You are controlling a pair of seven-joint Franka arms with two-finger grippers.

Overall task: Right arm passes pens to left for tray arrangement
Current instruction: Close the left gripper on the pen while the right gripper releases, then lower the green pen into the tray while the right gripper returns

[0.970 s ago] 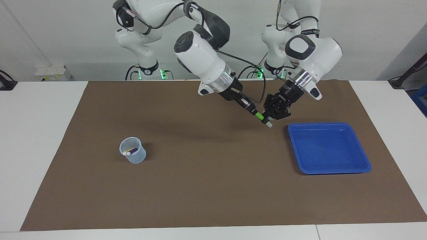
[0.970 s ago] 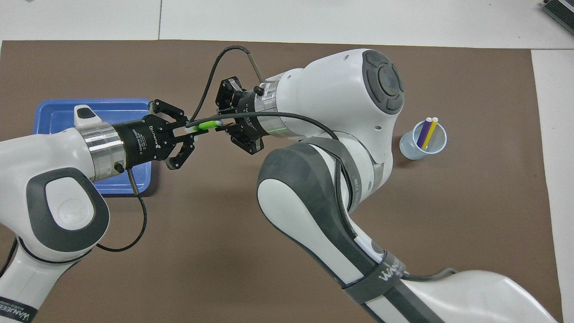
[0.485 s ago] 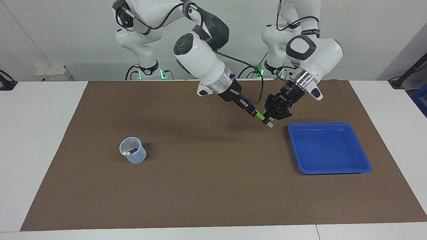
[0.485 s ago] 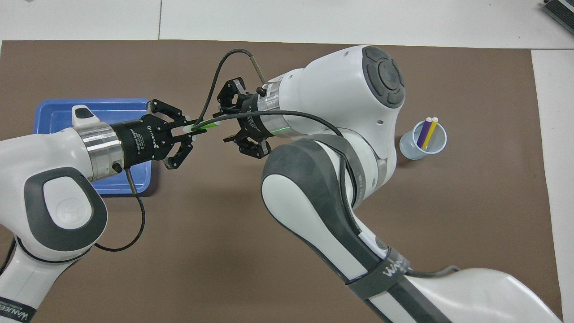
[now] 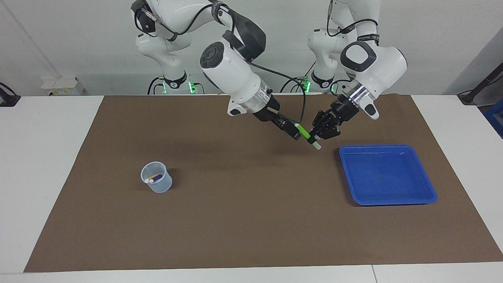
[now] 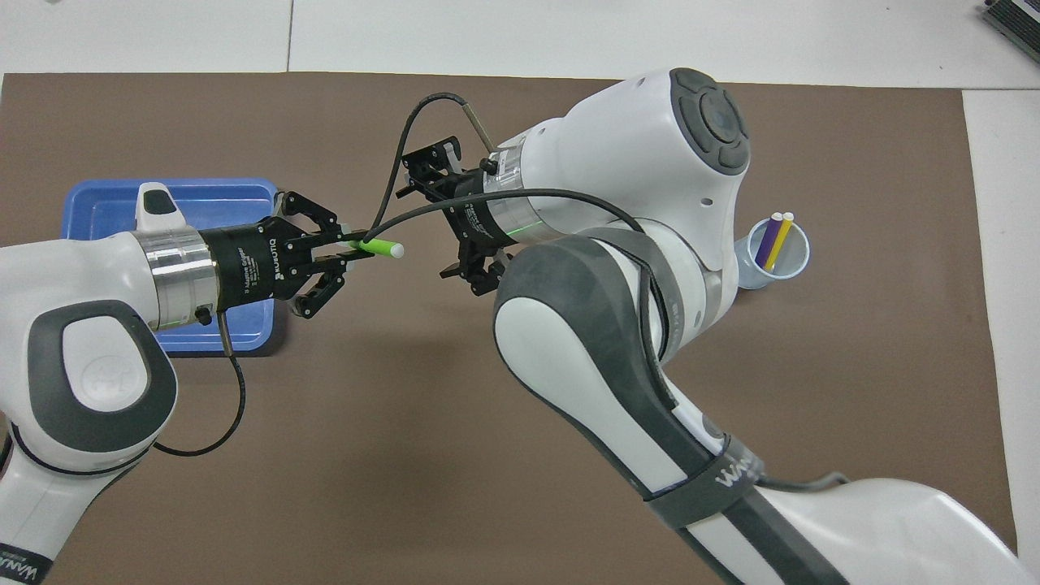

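Observation:
The green pen point(image 6: 375, 248) hangs in the air over the brown mat beside the blue tray point(image 6: 97, 210), and my left gripper point(image 6: 351, 250) is shut on it. In the facing view the green pen point(image 5: 303, 131) slants down to its pale end. My right gripper point(image 6: 432, 223) stands open just off the pen's free end, its fingers spread and not touching it. The facing view shows the left gripper point(image 5: 313, 138) and right gripper point(image 5: 292, 132) tip to tip over the mat, beside the tray point(image 5: 426, 184). The purple pen point(image 6: 765, 241) and yellow pen point(image 6: 781, 237) stand in the cup.
A pale translucent cup point(image 5: 157, 185) sits on the brown mat point(image 5: 243, 220) toward the right arm's end of the table. The tray lies toward the left arm's end and holds nothing. White tabletop borders the mat.
My right gripper has opened, let go of the green pen and drawn back a little from it. The left gripper keeps its hold on the pen.

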